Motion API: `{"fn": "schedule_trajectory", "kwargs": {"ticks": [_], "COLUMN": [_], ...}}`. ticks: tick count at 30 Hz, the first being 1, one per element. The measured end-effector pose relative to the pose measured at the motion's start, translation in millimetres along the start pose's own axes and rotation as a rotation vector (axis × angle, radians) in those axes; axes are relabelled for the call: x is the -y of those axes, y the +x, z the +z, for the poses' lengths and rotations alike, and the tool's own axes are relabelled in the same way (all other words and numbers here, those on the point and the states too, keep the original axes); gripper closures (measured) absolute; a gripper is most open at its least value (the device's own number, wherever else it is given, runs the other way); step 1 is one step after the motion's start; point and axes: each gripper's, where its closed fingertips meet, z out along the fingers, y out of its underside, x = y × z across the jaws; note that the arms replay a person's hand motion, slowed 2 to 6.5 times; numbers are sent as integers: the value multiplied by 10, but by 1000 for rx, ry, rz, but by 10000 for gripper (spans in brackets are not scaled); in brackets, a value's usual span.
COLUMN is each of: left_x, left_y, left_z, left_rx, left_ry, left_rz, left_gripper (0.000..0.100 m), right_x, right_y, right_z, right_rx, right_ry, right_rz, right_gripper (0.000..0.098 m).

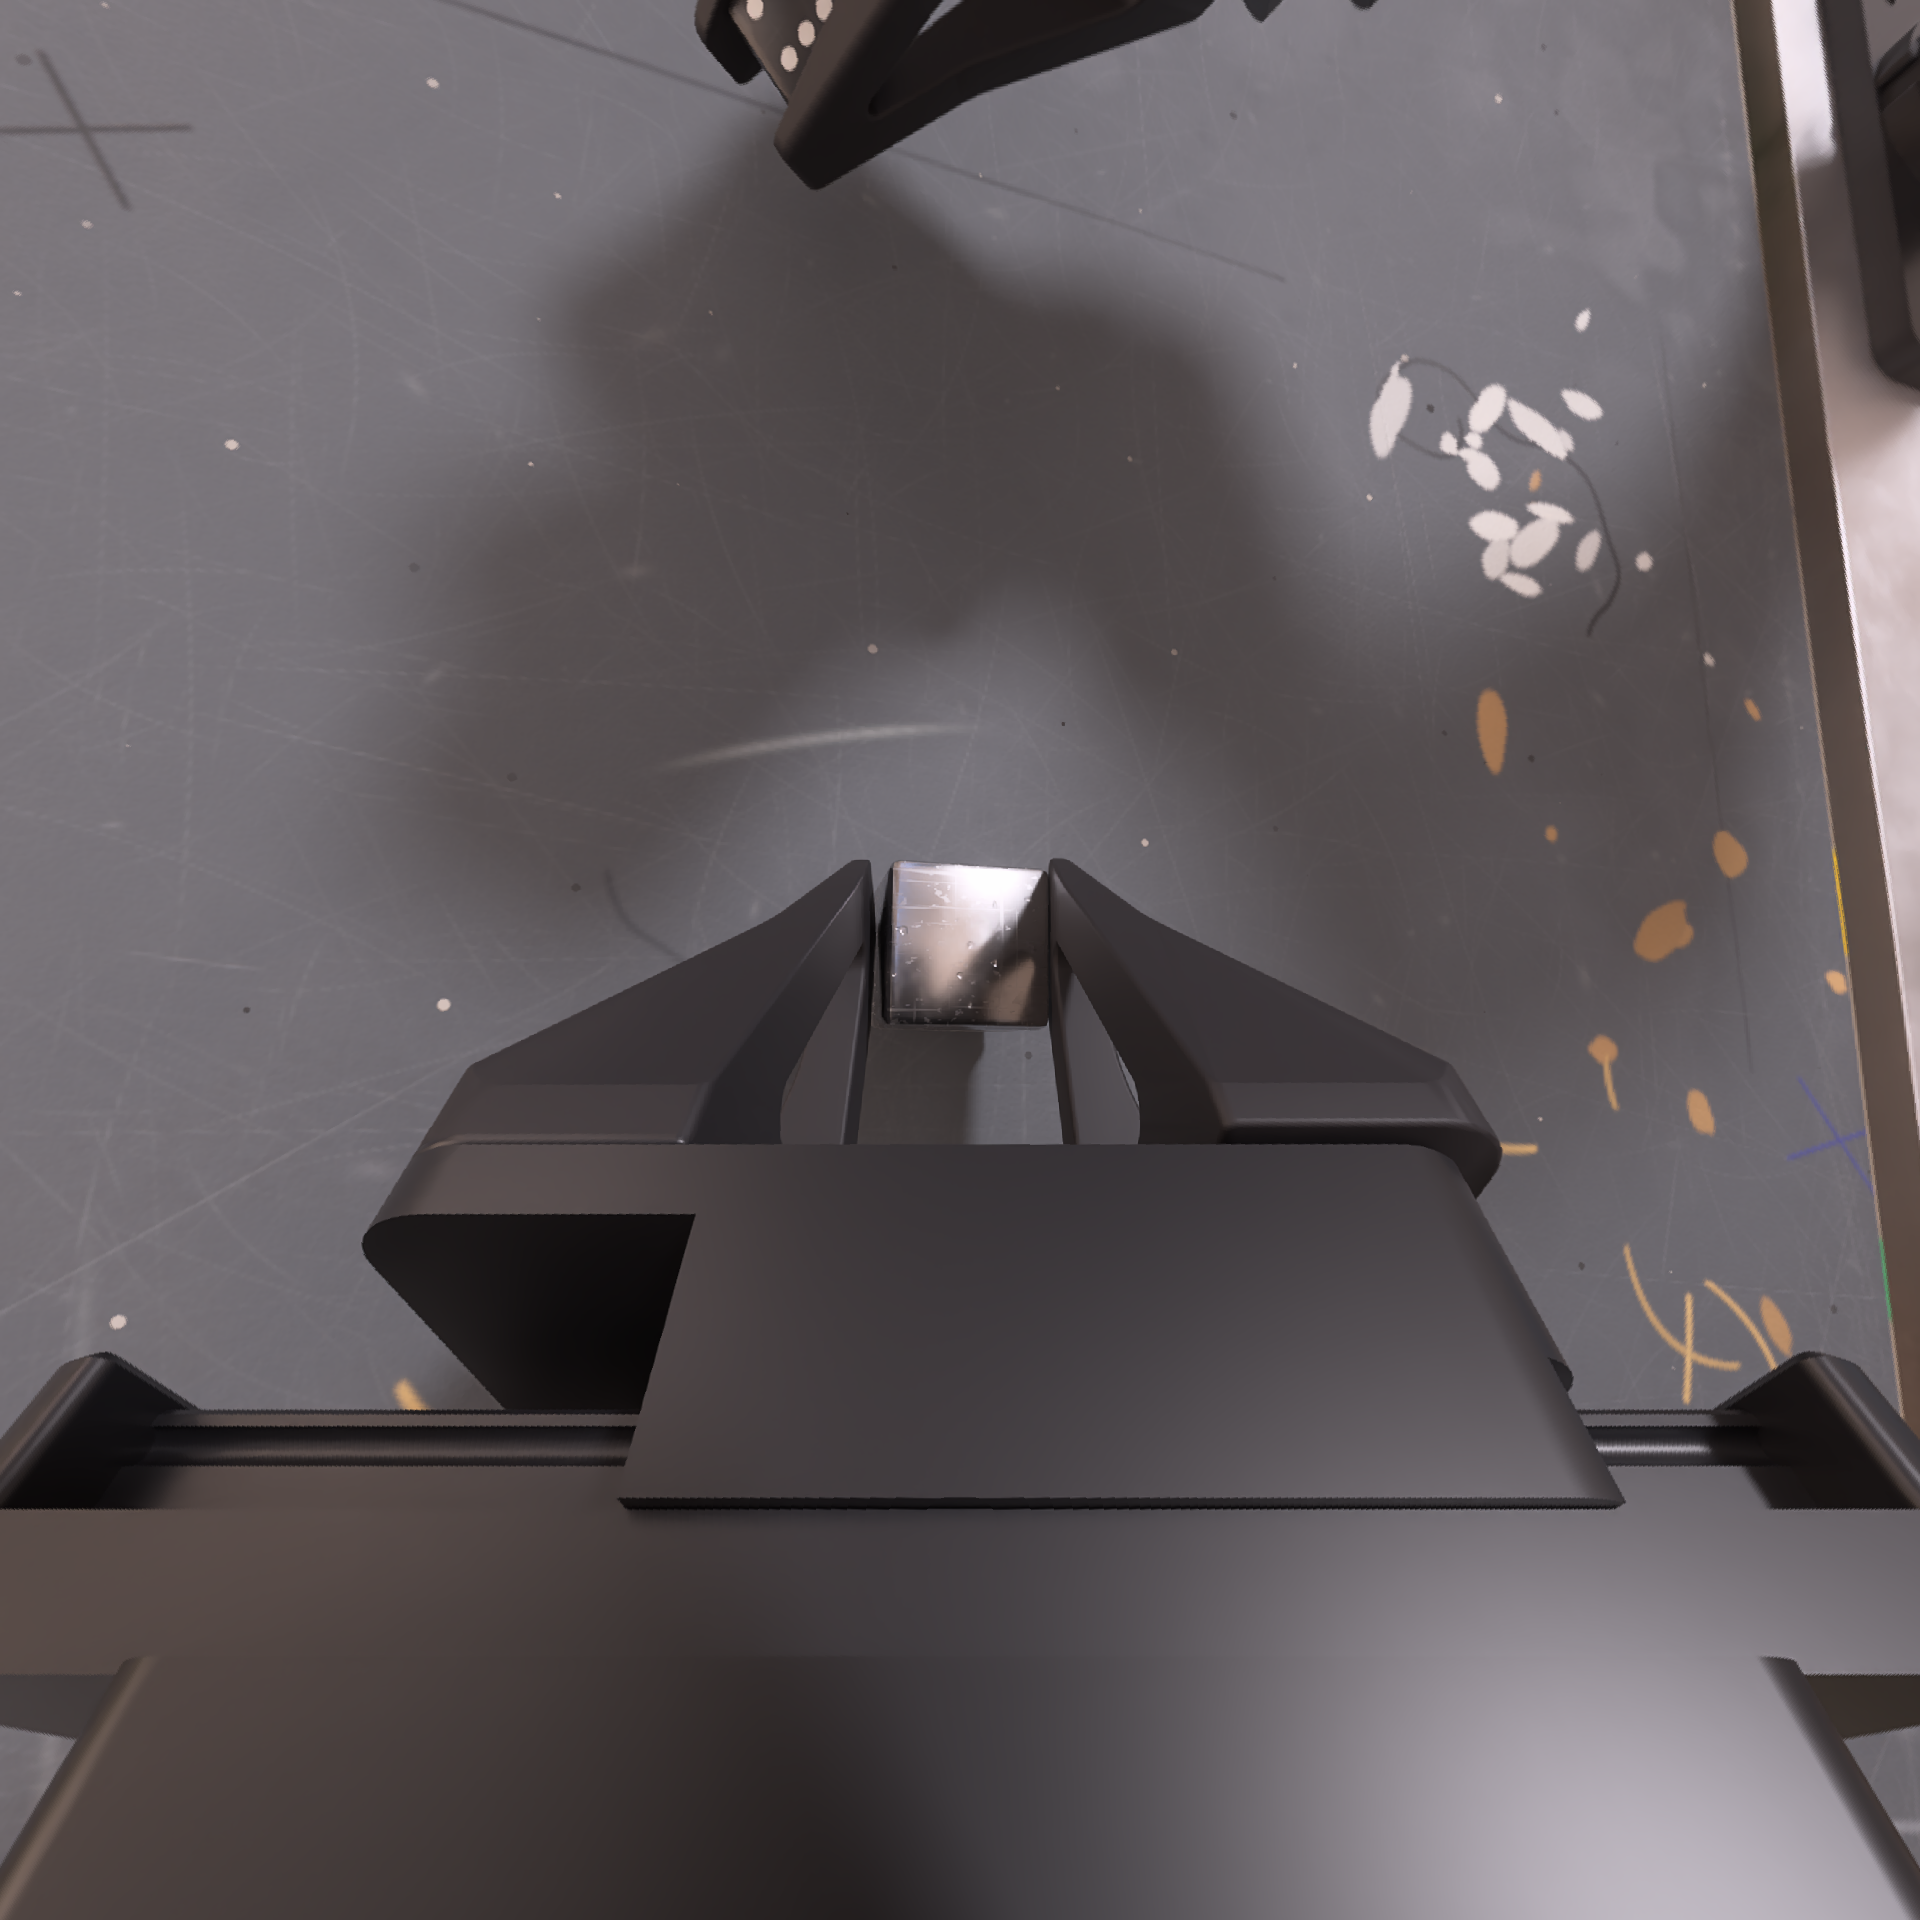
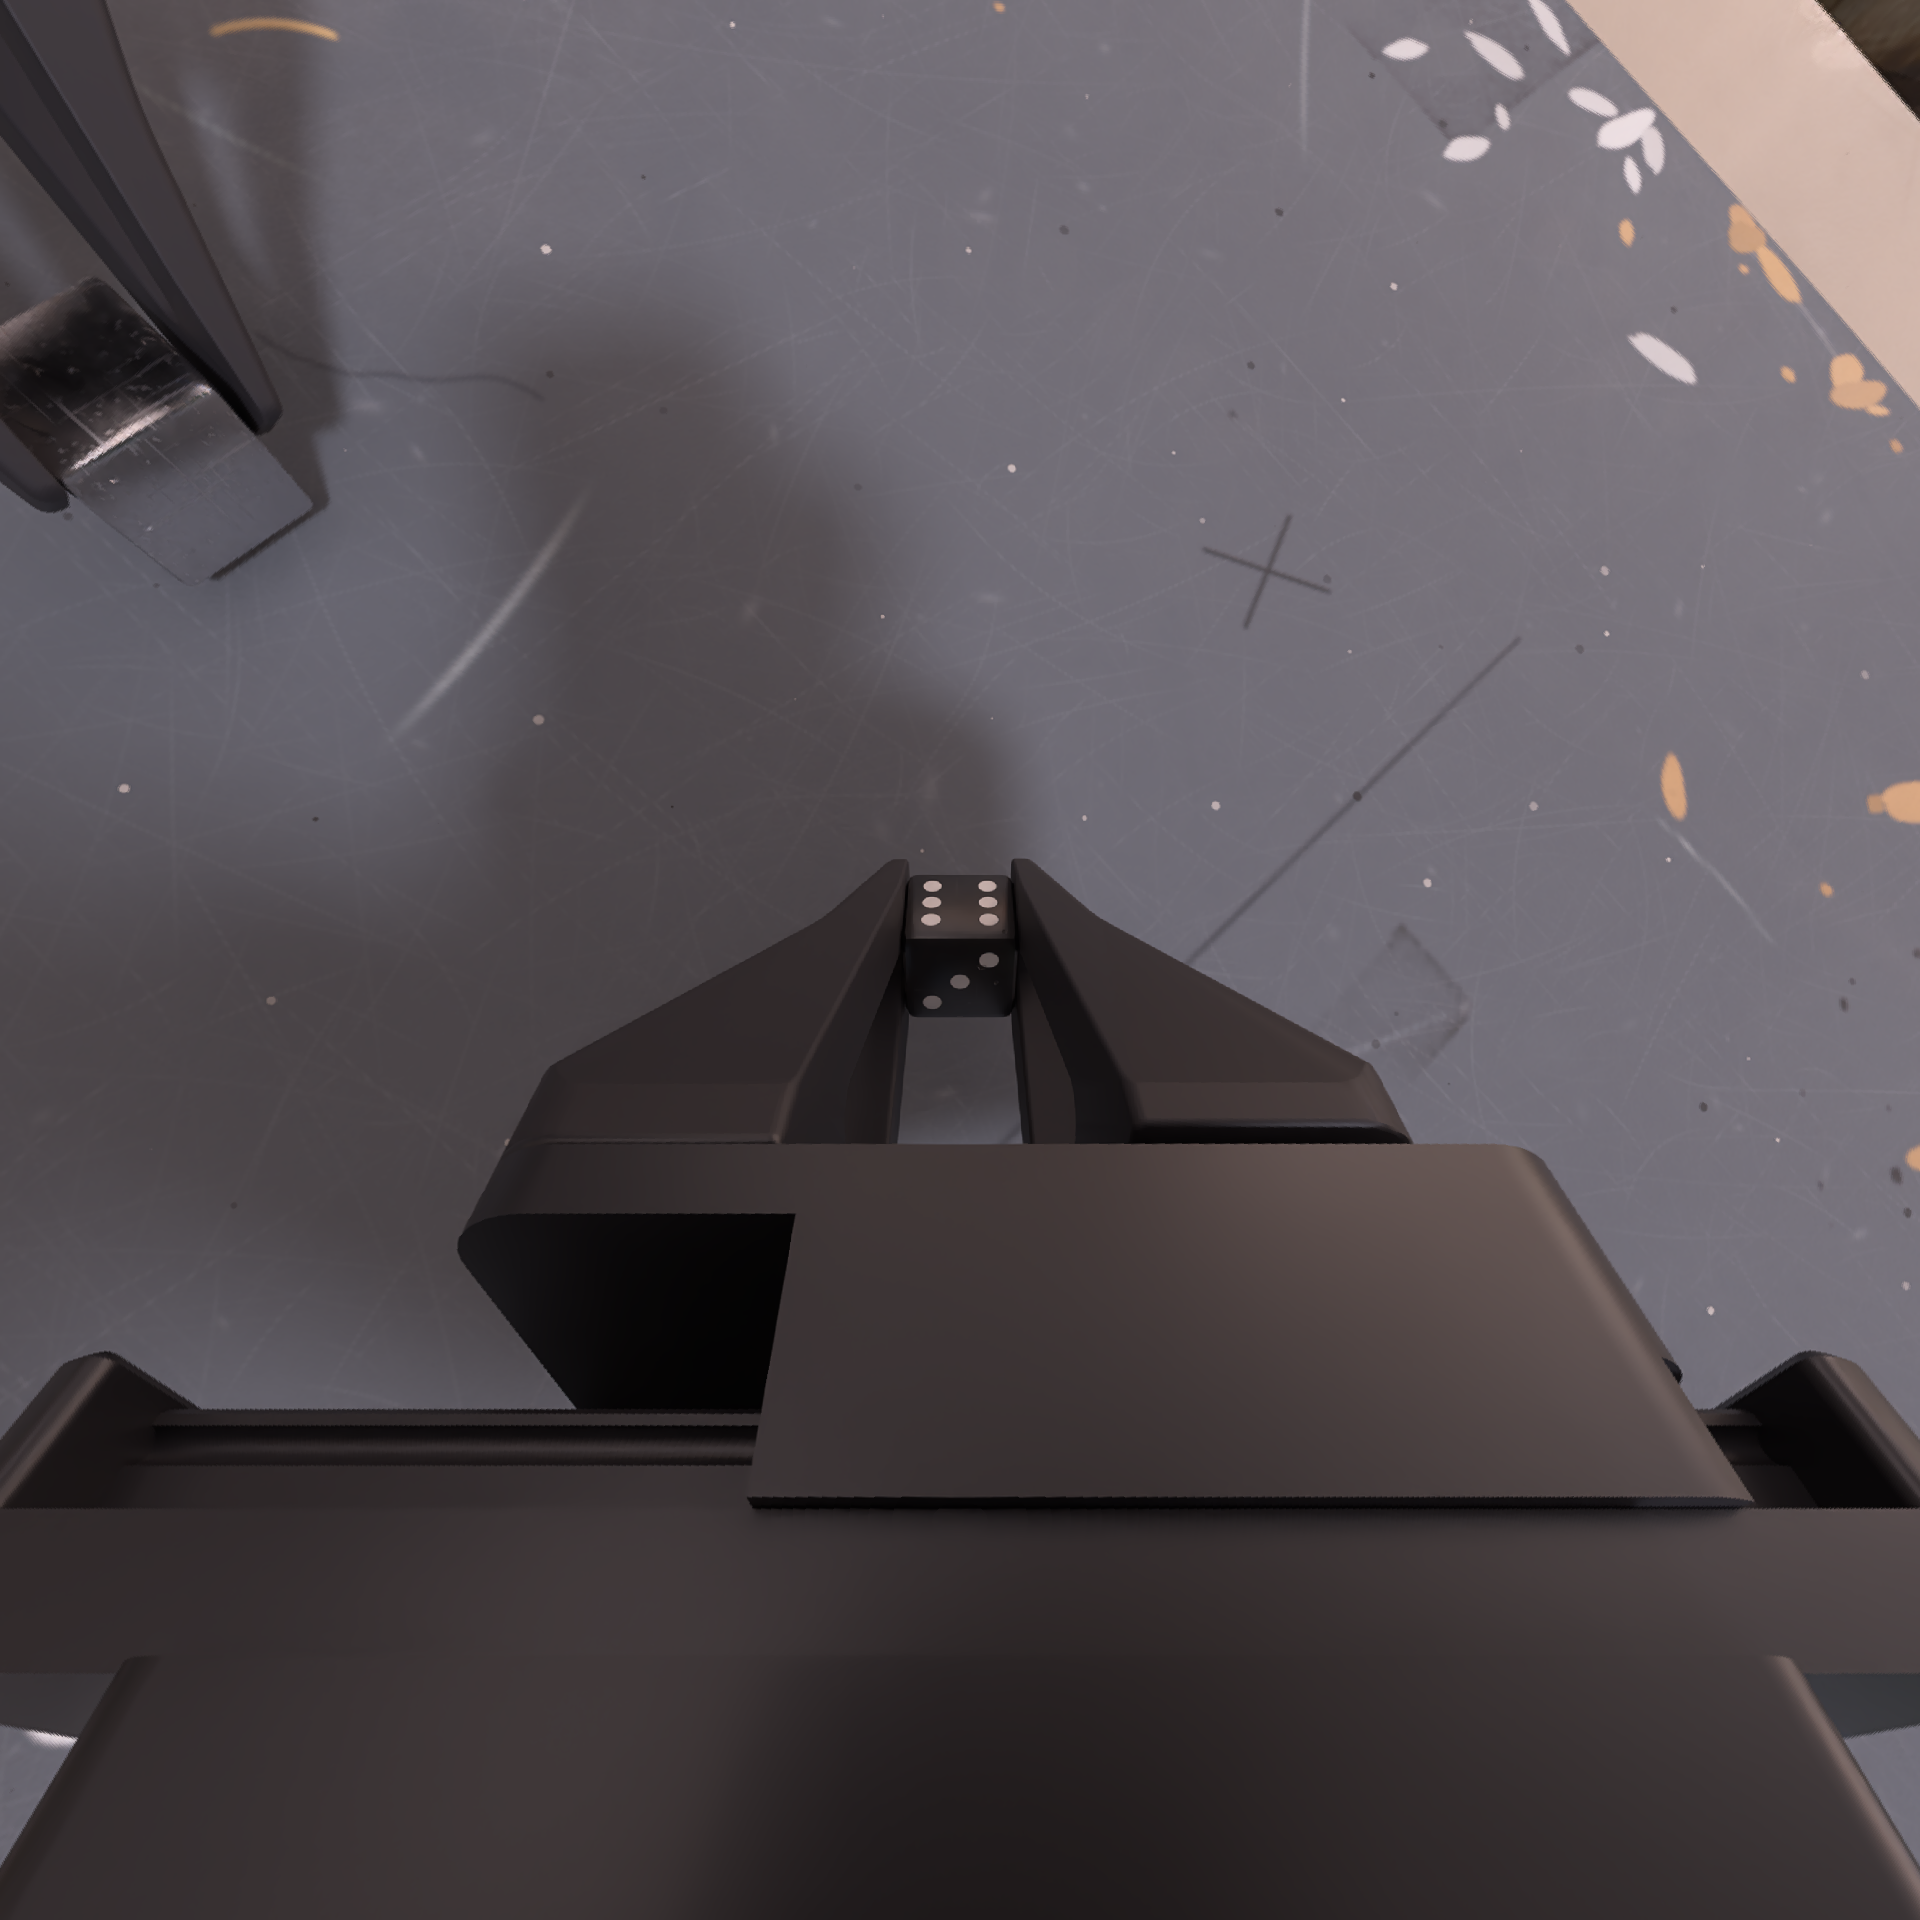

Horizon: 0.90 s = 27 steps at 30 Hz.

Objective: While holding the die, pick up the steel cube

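Observation:
My left gripper is shut on the steel cube, a shiny scratched metal block held between both fingertips above the grey table. My right gripper is shut on the die, a small black cube with white dots. In the left wrist view the right gripper shows at the top edge with the die in it. In the right wrist view the steel cube shows at the upper left, clamped between the left gripper's fingers; whether it touches the table I cannot tell.
The grey scratched table carries white paint flecks and orange paint flecks. Its edge runs down the right side of the left wrist view. The table edge also shows at the upper right of the right wrist view.

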Motion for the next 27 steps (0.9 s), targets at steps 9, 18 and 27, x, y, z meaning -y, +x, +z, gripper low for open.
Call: {"fn": "schedule_trajectory", "kwargs": {"ticks": [9, 18, 27], "left_x": [73, 111, 112], "left_y": [-74, -221, -490], "left_z": [-95, -225, -433], "left_rx": [20, 70, 156], "left_ry": [57, 100, 152], "left_rz": [-18, -34, -67], "left_gripper": [724, 724, 724], "right_x": [51, 113, 219], "right_y": [7, 9, 68], "right_z": [7, 28, 24], "right_rx": [21, 64, 36], "right_ry": [45, 140, 251], "right_rz": [-35, -154, -255], "right_gripper": [819, 819, 818]}}
